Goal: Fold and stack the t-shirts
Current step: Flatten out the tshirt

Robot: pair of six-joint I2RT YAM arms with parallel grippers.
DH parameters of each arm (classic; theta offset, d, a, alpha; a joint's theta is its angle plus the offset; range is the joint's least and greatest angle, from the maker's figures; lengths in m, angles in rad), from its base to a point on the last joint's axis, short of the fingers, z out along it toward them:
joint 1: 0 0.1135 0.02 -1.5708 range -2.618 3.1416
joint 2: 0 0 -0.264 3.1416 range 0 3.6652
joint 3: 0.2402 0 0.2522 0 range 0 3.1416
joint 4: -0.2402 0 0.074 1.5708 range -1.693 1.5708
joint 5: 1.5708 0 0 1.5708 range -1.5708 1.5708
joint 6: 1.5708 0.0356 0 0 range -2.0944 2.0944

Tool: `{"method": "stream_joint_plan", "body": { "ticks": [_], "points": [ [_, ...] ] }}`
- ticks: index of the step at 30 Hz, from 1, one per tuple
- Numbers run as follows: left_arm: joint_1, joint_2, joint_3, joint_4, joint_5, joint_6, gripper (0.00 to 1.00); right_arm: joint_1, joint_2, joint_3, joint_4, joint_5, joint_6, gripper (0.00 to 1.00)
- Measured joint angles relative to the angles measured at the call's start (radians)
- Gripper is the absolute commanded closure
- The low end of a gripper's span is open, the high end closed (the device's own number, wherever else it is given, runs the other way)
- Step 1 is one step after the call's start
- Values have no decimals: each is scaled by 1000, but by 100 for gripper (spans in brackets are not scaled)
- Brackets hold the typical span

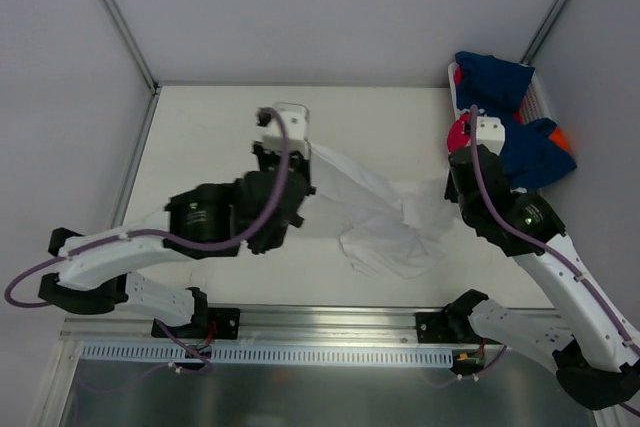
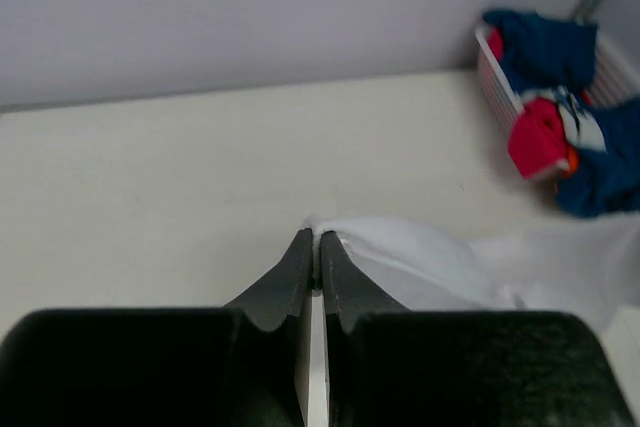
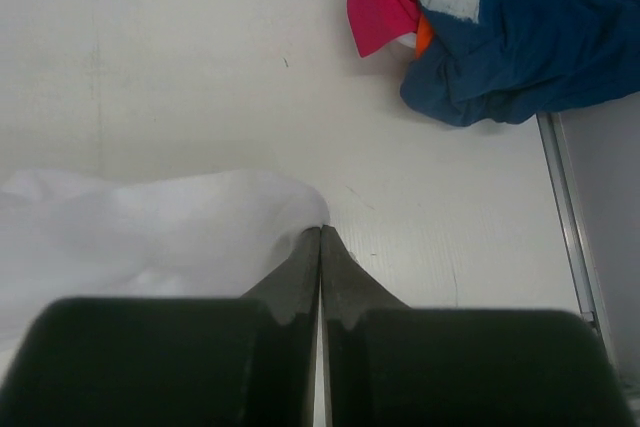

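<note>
White t-shirt (image 1: 390, 232) spans, edge-pinched, between left pincer (image 2: 316, 247) and right pincer (image 3: 320, 239).

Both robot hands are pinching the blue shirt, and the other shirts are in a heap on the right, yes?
Almost. The shirt that the left gripper and the right gripper both pinch is the white t-shirt, not a blue one. Each wrist view shows white cloth at the shut fingertips. The navy and pinkish-red t-shirts are indeed heaped on the right.
</note>
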Motion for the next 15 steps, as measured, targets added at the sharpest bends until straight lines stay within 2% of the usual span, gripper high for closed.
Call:
{"method": "stream_joint_plan", "body": {
  "ticks": [5,10,15],
  "points": [
    [-6,-73,213,-6,-235,202,100,0,30,140,-12,9,-30,99],
    [-14,-65,306,-33,-307,346,100,0,93,412,-44,18,-101,100],
    [-60,-66,392,-61,-319,433,100,0,173,747,-104,11,-162,99]
  ]
}}
